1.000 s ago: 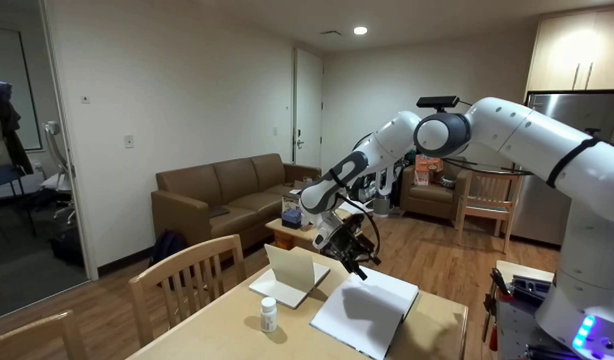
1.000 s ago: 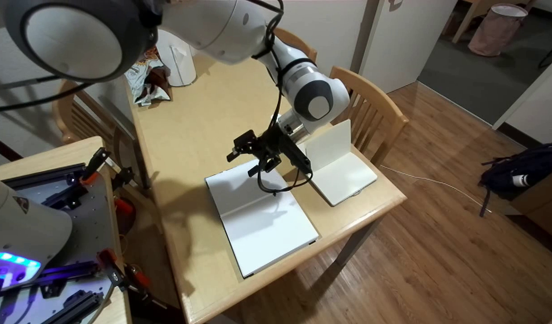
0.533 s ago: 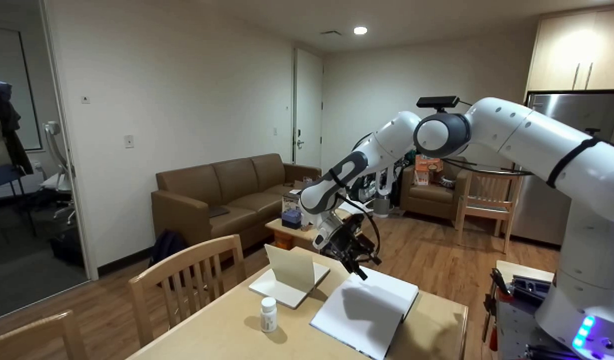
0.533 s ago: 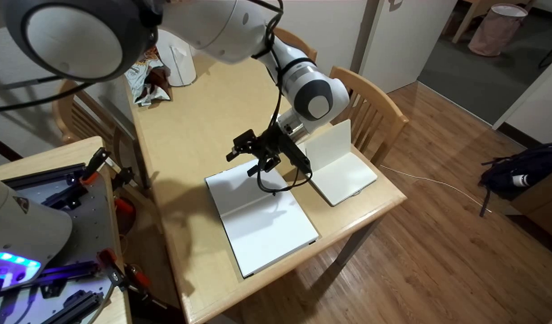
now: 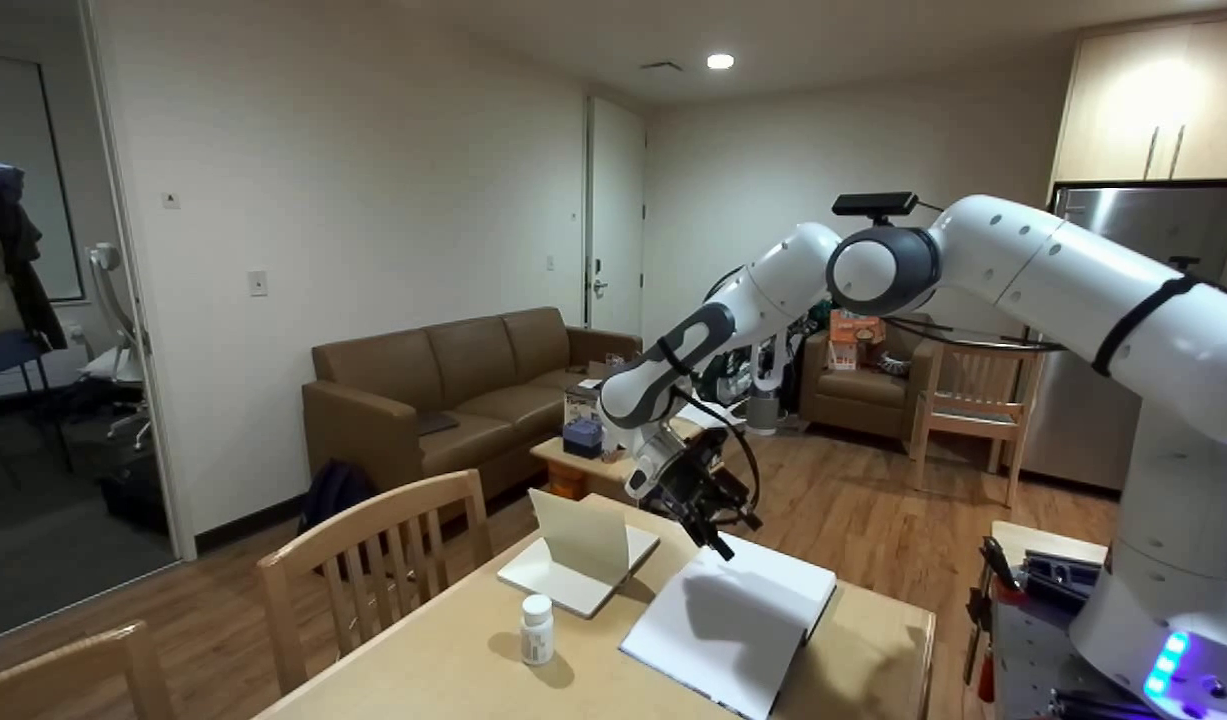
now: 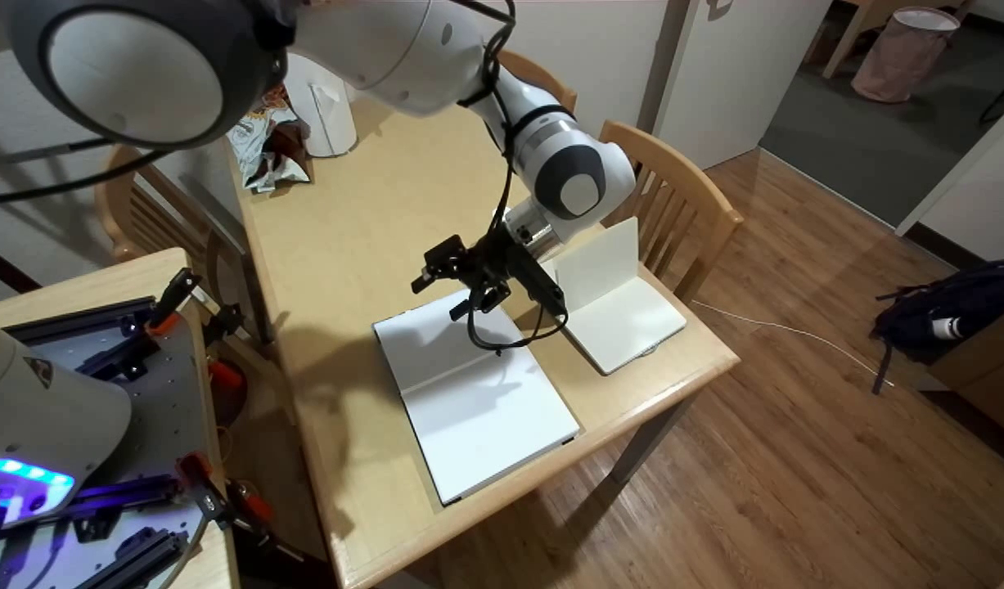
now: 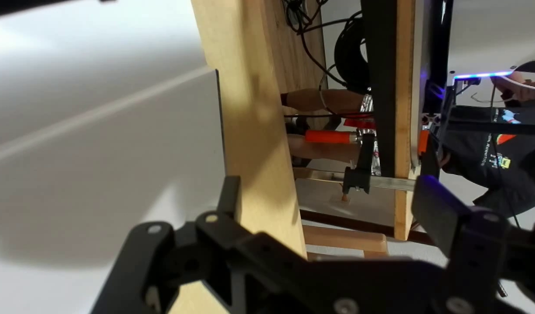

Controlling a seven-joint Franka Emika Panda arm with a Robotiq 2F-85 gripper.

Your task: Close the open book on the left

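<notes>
Wrist view of the hand (image 7: 328, 194), spread wide apart, holding nothing, probably for catching an edge. Hanging over the big white-paged book (image 6: 502, 425), open flat on the worktop (image 6: 371, 221) beside the small notebook (image 6: 632, 323), maybe to flip one side shut.

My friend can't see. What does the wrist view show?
A big book lies open to blank pages on a wooden table. The open black end effector spans the bottom. Past the table are a clamp and part of a person.
</notes>
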